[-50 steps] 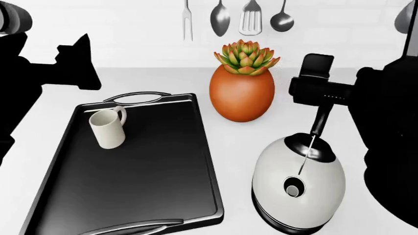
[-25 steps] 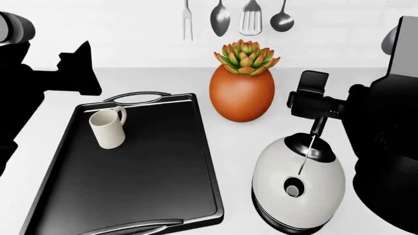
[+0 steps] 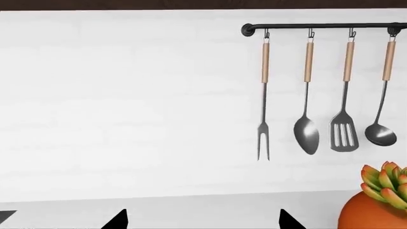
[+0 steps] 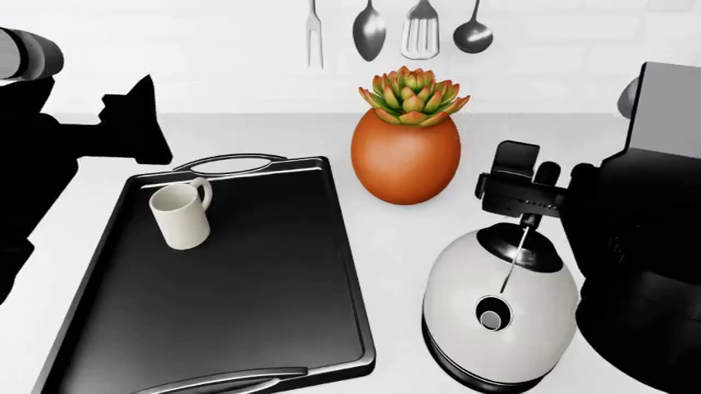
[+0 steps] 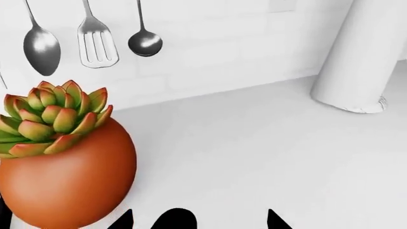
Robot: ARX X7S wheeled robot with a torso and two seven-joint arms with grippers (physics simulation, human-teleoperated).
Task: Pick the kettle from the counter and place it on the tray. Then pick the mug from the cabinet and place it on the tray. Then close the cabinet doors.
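The white kettle [image 4: 501, 316] stands on the white counter [image 4: 274, 131], just right of the black tray [image 4: 274, 271]. My right gripper [image 4: 529, 179] hangs open directly over the kettle's black arched handle [image 4: 533, 238]. In the right wrist view the handle top [image 5: 173, 220] shows between the spread fingers of the right gripper [image 5: 198, 220]. The cream mug [image 4: 180, 215] stands upright on the tray's far left part. My left gripper [image 4: 131, 111] hovers open beyond the tray's far left corner, and in its wrist view the left gripper [image 3: 202, 220] holds nothing. The cabinet is out of view.
An orange succulent pot [image 4: 405, 156] stands on the counter just behind the kettle, close to my right gripper, and shows again as the pot [image 5: 60, 176]. Utensils [image 4: 419, 33] hang on a wall rail [image 3: 318, 26]. A white cylinder [image 5: 362, 57] stands at the far right.
My right gripper has come down and a little toward me, closing in on the kettle's handle. The left arm has shifted only slightly. Kettle, mug and tray have not moved.
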